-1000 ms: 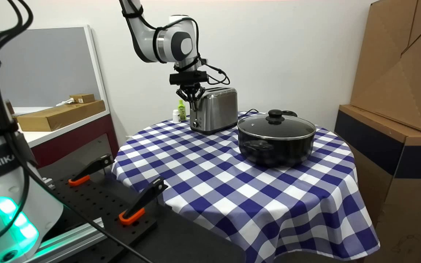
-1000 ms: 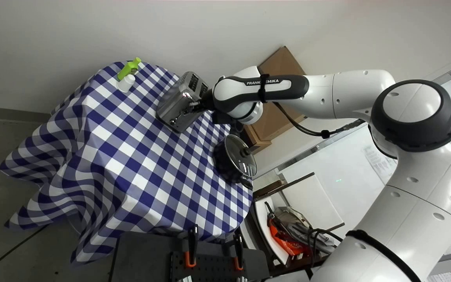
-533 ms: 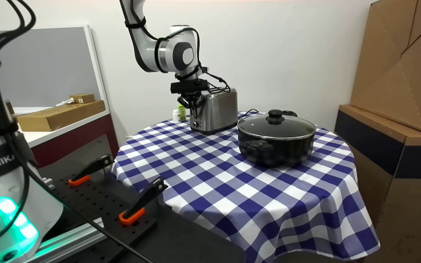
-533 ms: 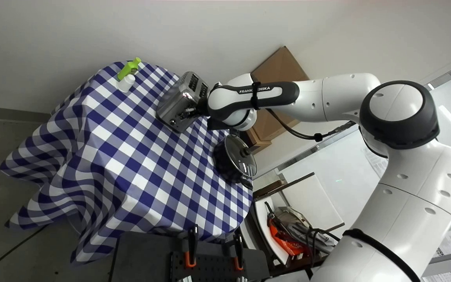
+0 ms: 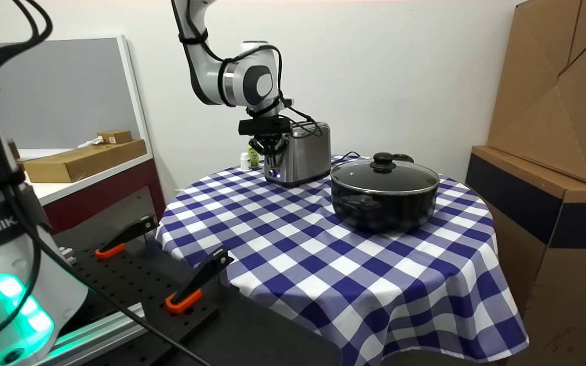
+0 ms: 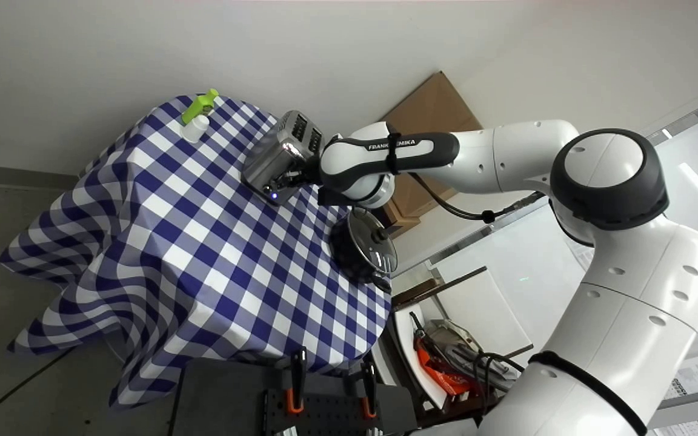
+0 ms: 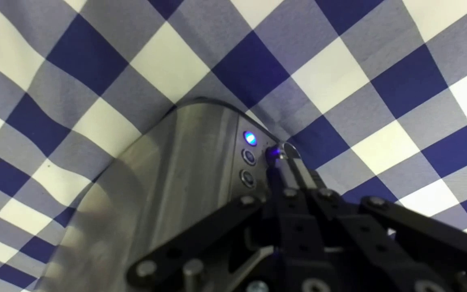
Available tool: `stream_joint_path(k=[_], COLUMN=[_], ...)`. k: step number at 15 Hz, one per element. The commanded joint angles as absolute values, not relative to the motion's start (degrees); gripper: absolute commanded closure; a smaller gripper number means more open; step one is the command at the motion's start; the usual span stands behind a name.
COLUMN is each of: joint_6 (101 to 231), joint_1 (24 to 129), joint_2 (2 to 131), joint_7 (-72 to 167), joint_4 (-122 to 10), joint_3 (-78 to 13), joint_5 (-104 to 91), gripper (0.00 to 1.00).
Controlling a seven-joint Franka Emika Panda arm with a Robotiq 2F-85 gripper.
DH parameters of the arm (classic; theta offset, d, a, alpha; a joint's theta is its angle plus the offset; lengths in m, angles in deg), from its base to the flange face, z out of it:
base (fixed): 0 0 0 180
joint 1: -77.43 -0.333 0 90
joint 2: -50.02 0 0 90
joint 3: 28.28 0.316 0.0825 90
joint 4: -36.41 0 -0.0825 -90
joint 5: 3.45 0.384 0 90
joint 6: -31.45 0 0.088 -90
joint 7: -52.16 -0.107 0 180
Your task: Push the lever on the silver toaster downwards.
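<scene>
You have the gripper pressed together at the control end of the silver toaster, just above the knob; lever hidden from view. Toaster stands upright on the checked tablecloth, blue light lit.

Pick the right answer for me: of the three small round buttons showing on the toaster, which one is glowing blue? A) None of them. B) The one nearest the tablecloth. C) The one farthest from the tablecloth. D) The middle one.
B: in the wrist view, the lit button on the toaster is nearest the tablecloth, while the middle button and the farthest button are dark.
</scene>
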State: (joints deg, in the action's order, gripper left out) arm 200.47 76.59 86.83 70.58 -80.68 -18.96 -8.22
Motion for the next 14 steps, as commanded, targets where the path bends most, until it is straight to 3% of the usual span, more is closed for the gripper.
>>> stream_joint_path(k=[1,9,12,14], joint_6=[200.71,198.66,196.93,194.22], joint_1=[77.91,86.29,94.18,99.45], joint_2=[90.66,81.75,75.66,70.74], joint_7=[69.0,69.71,71.81,74.12], joint_4=[-79.99,-86.23,-91.2,-94.26], joint_3=[-19.23,-13.34,-7.91,-4.06], joint_5=[-8.51,-4.21,0.65,5.75], gripper=[1.0,0.88,0.99,1.0])
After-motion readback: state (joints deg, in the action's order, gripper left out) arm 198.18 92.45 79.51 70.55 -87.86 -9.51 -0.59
